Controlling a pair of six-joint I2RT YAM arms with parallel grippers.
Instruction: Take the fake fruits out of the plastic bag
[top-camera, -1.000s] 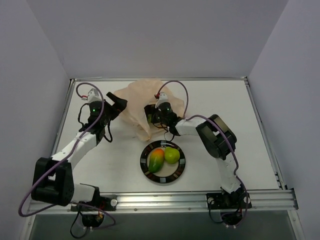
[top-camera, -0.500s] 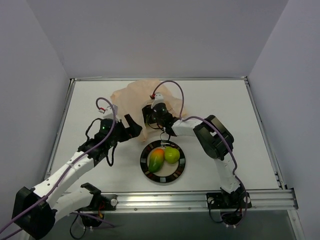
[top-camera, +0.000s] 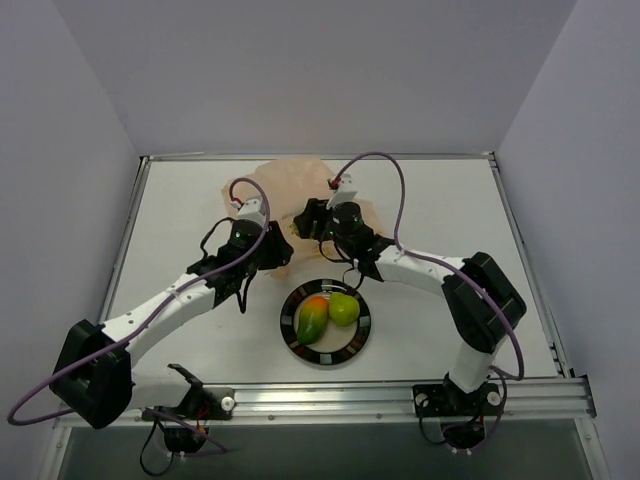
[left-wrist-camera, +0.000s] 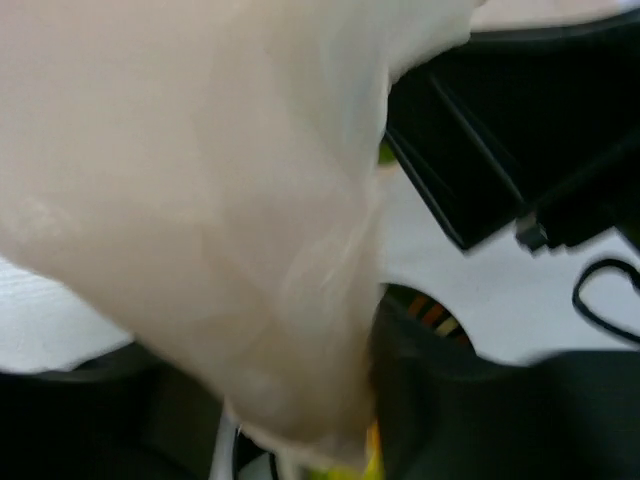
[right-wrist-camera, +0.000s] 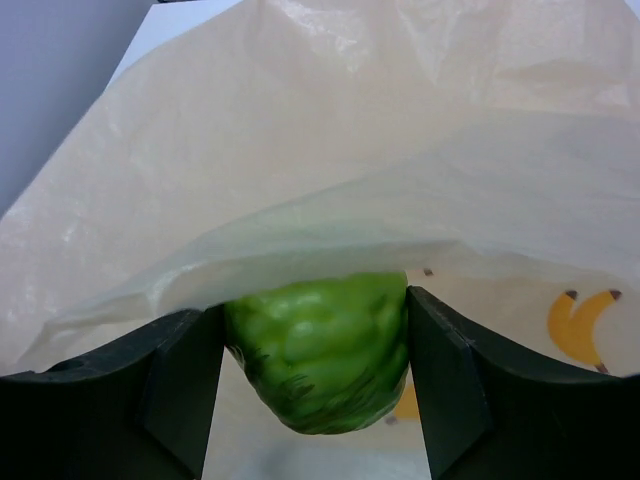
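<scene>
Where the right gripper (right-wrist-camera: 314, 330) reaches into the bag (right-wrist-camera: 420, 120), its jaws stand partly closed on the green fruit (right-wrist-camera: 320, 355), one finger pressed to each flank. The fruit lies squarely between the fingers; its broad end appears to point away from the wrist and its narrow end toward it, so the long axis runs along the fingers, not across them.

The far part of the fruit sits under an overhanging fold of film; the near part is clear of it. By this reading the coming move is a straight pull back along the fingers, out from under the fold and toward the plate (top-camera: 352, 345), which lies nearer the arm bases. The right arm is the one on the fruit; the left gripper (top-camera: 278, 250) is just beside it, to its left, at the bag's near edge. On the plate rest the mango (top-camera: 313, 318) and a pale fruit (top-camera: 344, 309), touching each other and apart from the bag.

Hidden or unclear:
- From above, the green fruit can barely be seen; wrist and film cover most of it.
- The left wrist view is blurred, with film hanging between dark fingers; whether those jaws pinch it or merely flank it cannot be told.
- Whether film is trapped between the right fingers and the fruit is uncertain.
- Nothing shows whether the bag holds more.
</scene>
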